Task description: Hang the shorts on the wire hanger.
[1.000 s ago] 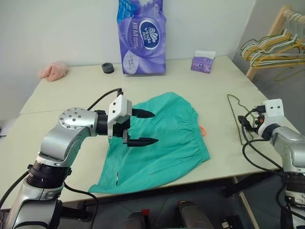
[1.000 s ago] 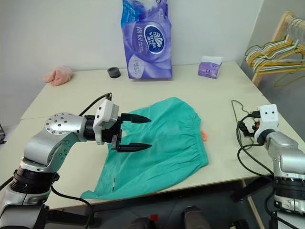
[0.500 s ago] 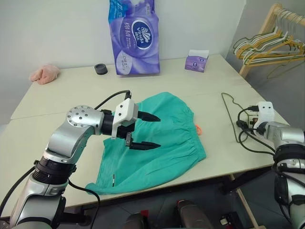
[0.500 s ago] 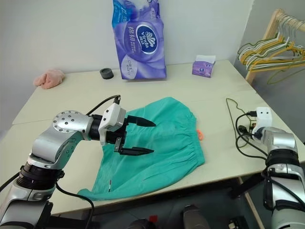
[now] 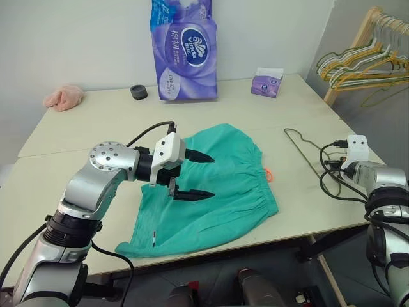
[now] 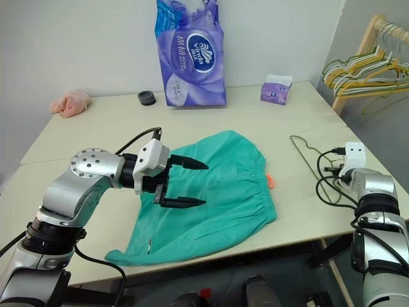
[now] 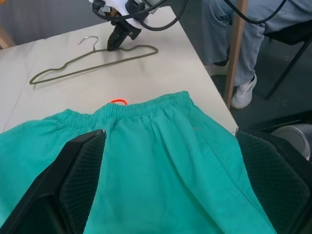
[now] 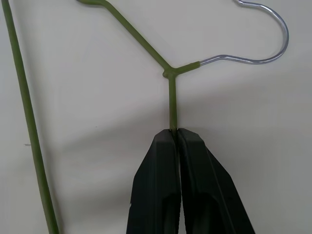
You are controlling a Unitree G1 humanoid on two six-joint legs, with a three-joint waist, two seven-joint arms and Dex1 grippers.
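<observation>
R pincer [image 8: 176,134]: closed on the wire hanger [image 8: 171,100], pinching one shoulder wire just below the neck twist.
L pincer [image 5: 199,174]: wide open, empty, hovering over the shorts [image 5: 223,185].
Hanger: flat on bench [image 5: 89,128] near R edge, well apart from shorts. Prob. light, springy; thin coated wire may twist or slip in a narrow pinch, so the hold near the neck looks sound.
Shorts: spread flat mid-bench, waistband toward hanger, orange tip [image 5: 270,174] at the band. Soft, limp, light; will sag. Best taken at the elastic band.
Containers: none on bench; tissue pack [image 5: 184,50], small tissue box [image 5: 267,83] at back.
</observation>
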